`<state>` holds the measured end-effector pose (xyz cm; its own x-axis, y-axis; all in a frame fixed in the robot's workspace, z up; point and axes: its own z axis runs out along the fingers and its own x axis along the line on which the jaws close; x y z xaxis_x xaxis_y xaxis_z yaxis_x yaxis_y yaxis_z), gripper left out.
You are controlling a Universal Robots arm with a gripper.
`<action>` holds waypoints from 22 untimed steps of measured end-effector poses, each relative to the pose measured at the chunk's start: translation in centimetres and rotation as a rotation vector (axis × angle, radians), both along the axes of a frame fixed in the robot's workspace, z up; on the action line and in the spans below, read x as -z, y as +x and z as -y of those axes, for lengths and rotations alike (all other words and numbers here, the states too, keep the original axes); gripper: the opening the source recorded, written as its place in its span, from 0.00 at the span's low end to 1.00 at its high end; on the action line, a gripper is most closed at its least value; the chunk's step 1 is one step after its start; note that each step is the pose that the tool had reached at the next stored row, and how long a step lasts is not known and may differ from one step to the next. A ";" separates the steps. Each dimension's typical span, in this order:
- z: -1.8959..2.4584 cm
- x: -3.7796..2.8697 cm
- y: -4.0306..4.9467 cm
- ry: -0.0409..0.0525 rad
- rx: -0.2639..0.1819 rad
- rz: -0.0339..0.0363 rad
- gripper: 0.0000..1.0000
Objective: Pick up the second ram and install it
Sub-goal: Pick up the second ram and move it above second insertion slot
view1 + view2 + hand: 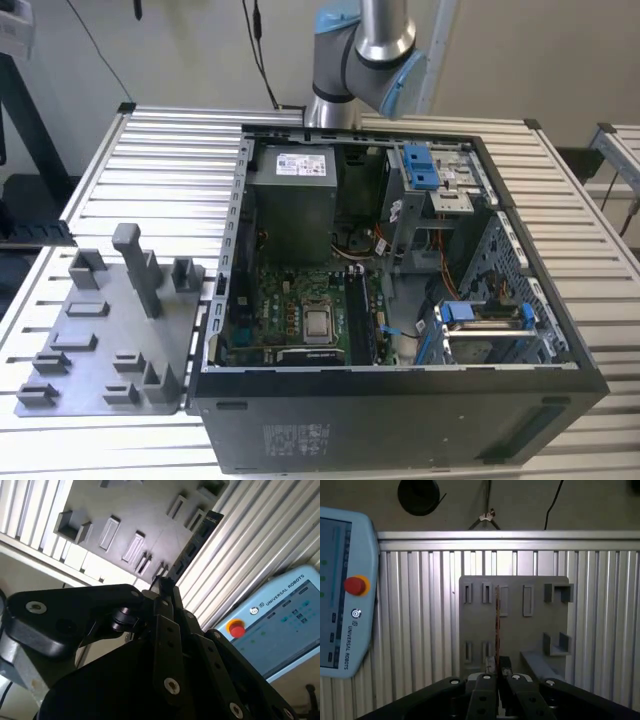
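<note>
Gripper (498,676) is clamped on the second ram (497,625), which lies crosswise at the fingertips, edge-on in the first wrist view, with the grey tray (520,630) behind it. Beside the tray is a pendant (340,595) with a red button (356,585) and a printed logo. In the exterior view, the power supply (290,210) in the computer case (400,420) has a white label (305,162).

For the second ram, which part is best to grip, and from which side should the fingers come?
Near the middle, a pad on each flat face, coming in over its long edge: the second ram is thin and flat, so only the faces suit pads. In the second wrist view the gripper seems shut on it this way.
</note>
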<state>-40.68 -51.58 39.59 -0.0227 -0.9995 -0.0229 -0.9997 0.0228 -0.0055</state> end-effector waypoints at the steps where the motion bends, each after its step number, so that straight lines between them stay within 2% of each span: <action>1: 0.00 -0.01 0.00 -0.0001 0.000 -0.0001 0.14; 10: 0.00 -0.02 0.22 -0.0002 0.000 -0.0002 0.14; 22: 0.00 -0.02 1.78 -0.0001 0.000 -0.0002 0.14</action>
